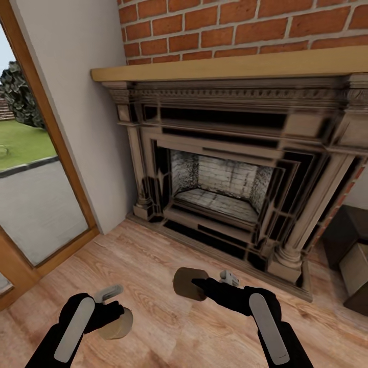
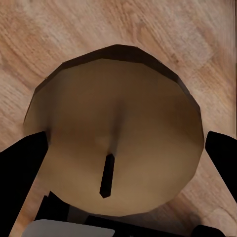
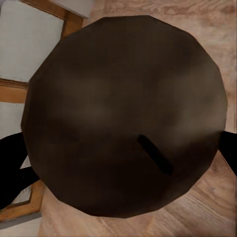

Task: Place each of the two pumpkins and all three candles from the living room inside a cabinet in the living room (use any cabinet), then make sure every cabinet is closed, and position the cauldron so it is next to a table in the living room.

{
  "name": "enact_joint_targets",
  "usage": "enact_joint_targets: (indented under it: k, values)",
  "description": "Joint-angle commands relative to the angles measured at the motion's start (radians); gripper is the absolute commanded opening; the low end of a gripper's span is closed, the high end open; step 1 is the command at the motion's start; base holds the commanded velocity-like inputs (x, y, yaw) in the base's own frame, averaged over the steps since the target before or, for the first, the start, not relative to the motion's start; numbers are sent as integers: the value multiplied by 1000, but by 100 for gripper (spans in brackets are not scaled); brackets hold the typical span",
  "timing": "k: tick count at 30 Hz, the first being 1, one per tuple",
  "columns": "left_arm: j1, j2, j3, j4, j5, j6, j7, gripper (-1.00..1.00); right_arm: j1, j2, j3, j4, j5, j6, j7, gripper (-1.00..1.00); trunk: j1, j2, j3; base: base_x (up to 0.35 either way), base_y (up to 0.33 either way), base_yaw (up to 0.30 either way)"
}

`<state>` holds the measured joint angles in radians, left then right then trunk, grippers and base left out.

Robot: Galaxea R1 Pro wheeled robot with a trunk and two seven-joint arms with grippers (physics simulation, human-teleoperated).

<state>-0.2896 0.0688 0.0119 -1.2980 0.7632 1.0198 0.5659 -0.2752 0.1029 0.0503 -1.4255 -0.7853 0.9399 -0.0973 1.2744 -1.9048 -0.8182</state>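
Each of my hands carries a candle above the light wood floor. The left gripper [image 1: 116, 318] is shut on a beige candle [image 1: 118, 325] at the lower left of the head view; in the left wrist view this candle [image 2: 116, 133] shows its round top and dark wick between the black fingers [image 2: 19, 163]. The right gripper [image 1: 197, 286] is shut on a second, darker-looking candle [image 1: 185, 282], held sideways; its round end and wick face the right wrist view as a candle [image 3: 123, 113]. A dark-brown cabinet [image 1: 352, 255] with a pale front shows at the right edge.
A red-brick fireplace [image 1: 230, 168] with a wooden mantel [image 1: 230, 66] stands straight ahead, its stone hearth base [image 1: 225, 245] reaching onto the floor. A wood-framed glass door [image 1: 36, 194] fills the left side. Open plank floor [image 1: 153, 260] lies between me and the fireplace.
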Motion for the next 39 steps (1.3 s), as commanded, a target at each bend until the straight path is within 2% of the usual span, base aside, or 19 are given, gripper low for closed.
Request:
enact_joint_targets:
  k: [1,16,39]
  values:
    - [0,0,0,-1,11,2,9,-100,-1,0,0,-1,-18,2,-10,-100,0,0,-1,0,0,-275]
    - [0,0,0,-1,12,2,9,-100,-1,0,0,-1,-18,-2,-9,-100,0,0,-3,0,0,-276]
    - [0,0,0,-1,12,2,9,-100,-1,0,-4,0,-18,-4,-9,-100,0,0,-22,0,0,-255]
